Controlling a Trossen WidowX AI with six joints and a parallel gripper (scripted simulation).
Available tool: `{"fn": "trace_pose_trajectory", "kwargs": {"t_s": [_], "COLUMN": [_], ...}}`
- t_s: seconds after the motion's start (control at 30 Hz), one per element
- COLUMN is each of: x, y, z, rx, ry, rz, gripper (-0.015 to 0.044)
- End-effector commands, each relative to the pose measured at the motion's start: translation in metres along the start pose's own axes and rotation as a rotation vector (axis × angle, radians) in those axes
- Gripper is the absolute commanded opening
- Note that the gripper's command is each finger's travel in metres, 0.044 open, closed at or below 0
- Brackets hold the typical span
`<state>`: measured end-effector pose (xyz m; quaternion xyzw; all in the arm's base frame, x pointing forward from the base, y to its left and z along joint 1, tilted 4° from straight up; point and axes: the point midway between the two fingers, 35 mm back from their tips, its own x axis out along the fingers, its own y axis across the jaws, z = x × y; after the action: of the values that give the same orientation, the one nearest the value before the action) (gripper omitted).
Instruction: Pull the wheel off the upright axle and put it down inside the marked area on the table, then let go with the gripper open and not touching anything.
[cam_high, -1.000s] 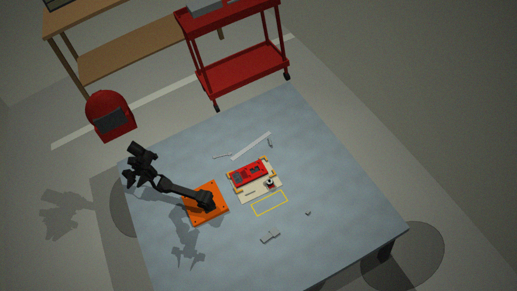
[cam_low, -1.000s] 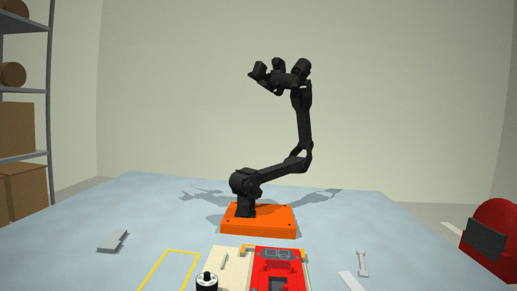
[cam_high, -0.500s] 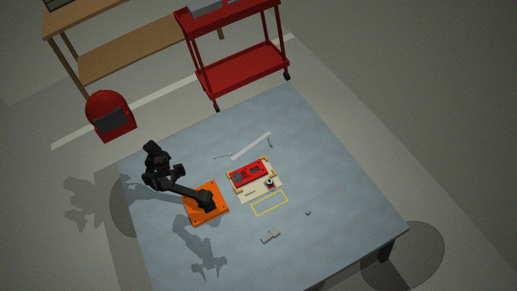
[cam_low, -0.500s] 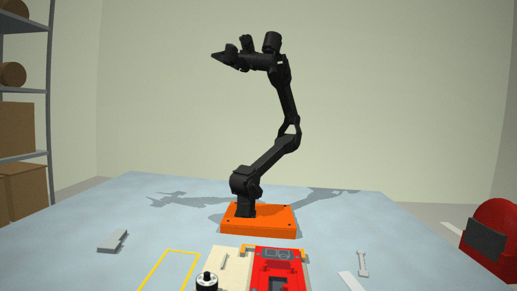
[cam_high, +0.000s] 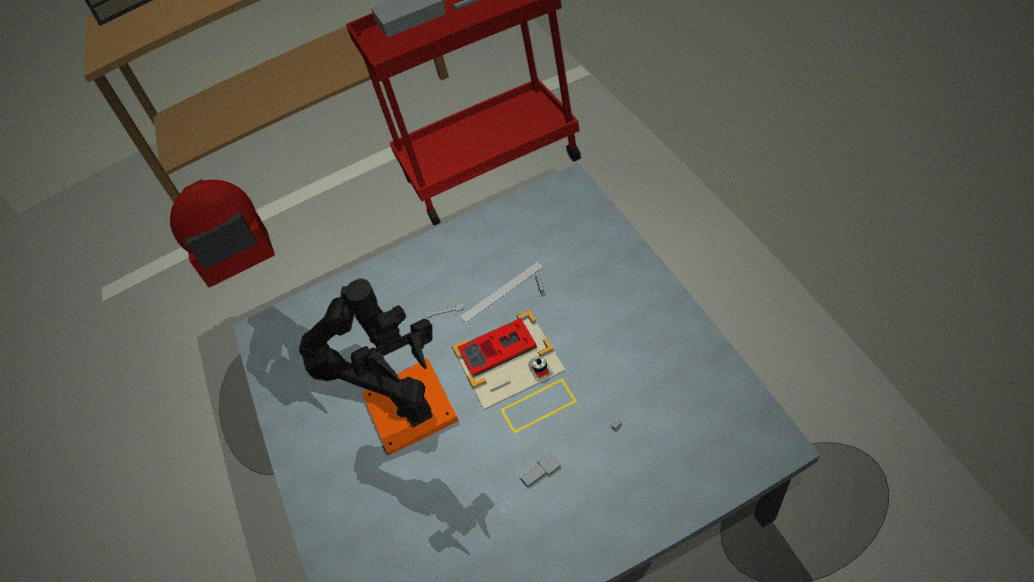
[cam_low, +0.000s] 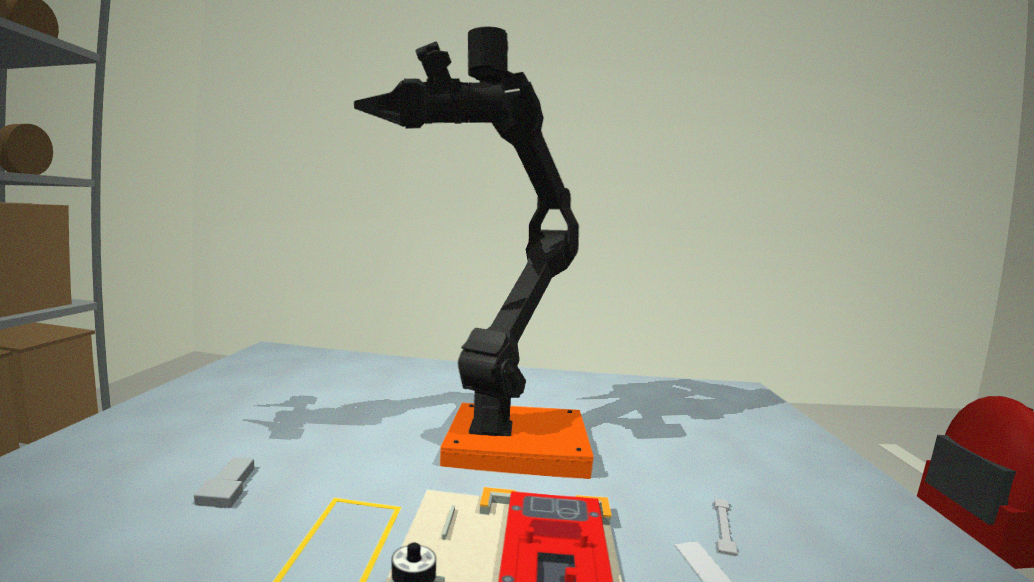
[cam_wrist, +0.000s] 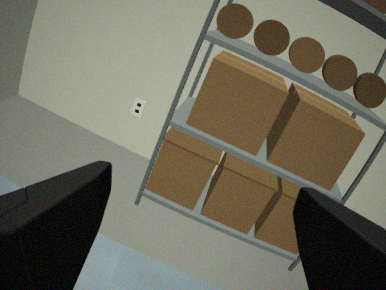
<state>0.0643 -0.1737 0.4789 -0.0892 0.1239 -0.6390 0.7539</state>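
The matte black, angular arm (cam_low: 539, 238) is rising from a flat orange base plate (cam_low: 517, 448) with small dark bolts at its corners. Its hand (cam_low: 369, 105) is held high above the pale blue-grey surface (cam_high: 651, 347), pointing sideways and well apart from every object. In the wrist view the two dark, blunt fingers are standing apart with nothing between them, so the hand is released; beyond them a grey metal shelf rack (cam_wrist: 266, 152) with brown cardboard boxes (cam_wrist: 236, 101) and round brown log ends (cam_wrist: 272, 36) is showing.

The wheel (cam_low: 413, 561), a small round black-and-grey disc with a dark central hub, is sitting on its upright axle at the near corner of a cream rectangular board (cam_low: 463, 538). Beside it on the same board a glossy red, blocky fixture (cam_low: 557, 542) with orange corner brackets is lying flat. The marked area (cam_high: 538, 405), a thin yellow rectangular outline, is lying just beside the board, on the side where the wheel stands.

Scattered on the surface are a stepped grey block (cam_low: 224, 482), a tiny grey cube (cam_high: 615, 425), a slim pale wrench (cam_low: 722, 526) and a long white strip (cam_high: 501, 292). None of these is lying between the wheel and the marked area. Off the surface a red cart (cam_high: 470, 93), a wooden bench (cam_high: 217, 86) and a red welding mask (cam_high: 220, 231) are standing.
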Motion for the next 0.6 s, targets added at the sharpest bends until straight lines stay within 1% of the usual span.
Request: {"fn": "trace_pose_trajectory", "kwargs": {"t_s": [0.0,0.1,0.3,0.57], "x": [0.013,0.022,0.038,0.042], "y": [0.030,0.055,0.126,0.215], "z": [-0.002,-0.004,-0.016,-0.049], "rx": [-0.036,-0.065,-0.141,-0.294], "ry": [0.032,0.059,0.143,0.276], "rz": [0.079,0.146,0.323,0.553], "gripper": [0.0300,0.0300,0.0300,0.0300]}}
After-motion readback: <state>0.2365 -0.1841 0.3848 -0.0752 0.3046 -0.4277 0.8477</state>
